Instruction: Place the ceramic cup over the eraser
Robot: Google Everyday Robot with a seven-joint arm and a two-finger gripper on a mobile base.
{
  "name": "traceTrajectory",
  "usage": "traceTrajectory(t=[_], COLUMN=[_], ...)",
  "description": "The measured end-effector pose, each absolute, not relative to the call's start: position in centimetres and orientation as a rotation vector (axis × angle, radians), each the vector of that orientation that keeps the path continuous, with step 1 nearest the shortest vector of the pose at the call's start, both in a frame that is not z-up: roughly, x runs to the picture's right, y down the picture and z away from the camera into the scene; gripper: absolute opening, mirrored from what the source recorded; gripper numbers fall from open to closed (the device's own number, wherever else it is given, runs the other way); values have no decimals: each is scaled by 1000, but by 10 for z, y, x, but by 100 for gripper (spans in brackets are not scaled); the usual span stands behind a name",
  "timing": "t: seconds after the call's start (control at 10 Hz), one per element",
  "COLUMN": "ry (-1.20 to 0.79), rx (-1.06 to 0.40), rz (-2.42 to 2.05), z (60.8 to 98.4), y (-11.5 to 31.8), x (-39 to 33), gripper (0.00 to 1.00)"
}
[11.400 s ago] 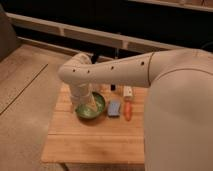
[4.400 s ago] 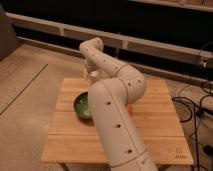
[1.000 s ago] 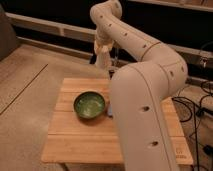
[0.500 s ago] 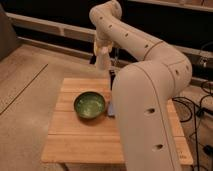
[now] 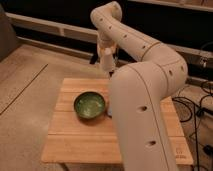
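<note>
Arm [image 5: 145,95]: the biggest thing in shot, white, fills the right-centre. It runs up from bottom right and arches to the top of the view. The wrist points steeply down at the far side of the table. The arm covers most of the right half of the tabletop, so I can't tell what sits under there.

Floor [image 5: 25,85]: speckled beige, with a seam line running diagonally on the left. A dark wall with a pale ledge [image 5: 50,27] runs along the back.

Table [image 5: 75,142]: light wood slats, rectangular. The left half and near edge are visible.

Cables [image 5: 197,105]: dark loops on the floor to the right of the table.

Green bowl [image 5: 90,105]: round, upright, open side up, glossy inside. It sits on the table left of the arm, about mid-depth. Its right rim is just beside the arm's outline in this view; can't tell if they touch.

Gripper [image 5: 108,63]: at the end of the down-pointing wrist, in the air over the far edge of the table. It is behind and above the bowl, well apart from it. Jaws are closed, clamped on the ceramic cup.

Ceramic cup [image 5: 105,60]: small, narrow, cream-white. It hangs in the gripper roughly upright, off the table, touching neither the wood nor the bowl. Can't tell which way its mouth faces.
</note>
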State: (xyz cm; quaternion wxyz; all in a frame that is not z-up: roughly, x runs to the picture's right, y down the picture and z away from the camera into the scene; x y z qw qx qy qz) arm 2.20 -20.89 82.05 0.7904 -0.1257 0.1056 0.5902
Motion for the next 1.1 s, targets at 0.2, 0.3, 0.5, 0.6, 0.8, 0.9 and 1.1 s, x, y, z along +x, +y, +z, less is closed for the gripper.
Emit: traceTrajectory(t=[0.2,0.3,0.5,0.6,0.8,0.9,1.1], ry=[249,257,268,275,290,293,297], rx=[-271,-275,-284,-289,-277,-273,-274], rz=[1301,1318,1348,1357,1348,1342,1341], z=[821,821,823,826,834,840,848], y=[-204,-200,-194,-189,-186,-184,-181], x=[27,31,39,41,45,44,45], gripper=[0,0,0,0,0,0,0])
